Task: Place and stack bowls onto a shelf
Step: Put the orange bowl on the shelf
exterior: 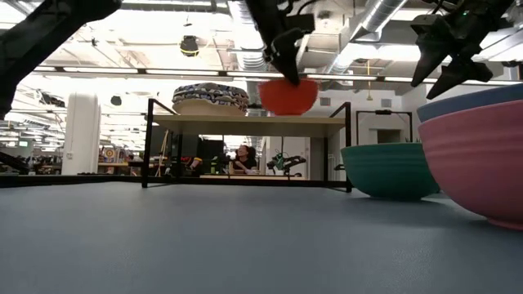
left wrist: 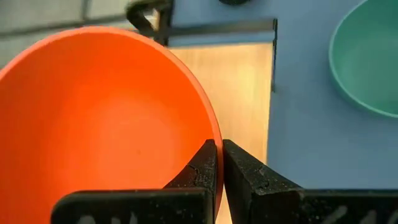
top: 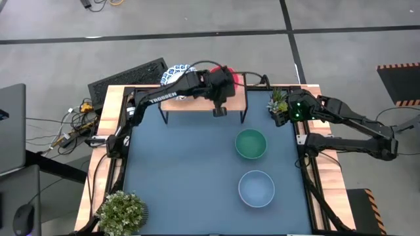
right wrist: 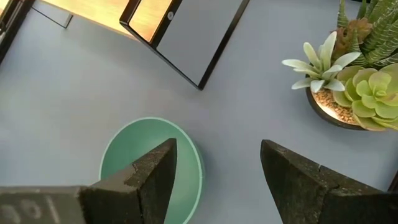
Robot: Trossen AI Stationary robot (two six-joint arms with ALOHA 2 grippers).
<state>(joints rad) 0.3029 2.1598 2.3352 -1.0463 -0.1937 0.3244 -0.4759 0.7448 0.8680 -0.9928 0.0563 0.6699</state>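
While the red-pink bowl hangs just above the shelf, the step in hand looks like setting it down: lower slowly, keep the rim level, and release only once the base sits flat on bare plank, clear of the patterned bowl at the 9 o'clock end. Nearest on the bench, the pale blue bowl sits at 5 o'clock, the green bowl beyond it. Left gripper pinches the red-pink bowl's rim, arm stretched over the shelf at 12 o'clock. Right gripper gapes wide, holding nothing, raised above the bench edge at 2 o'clock.
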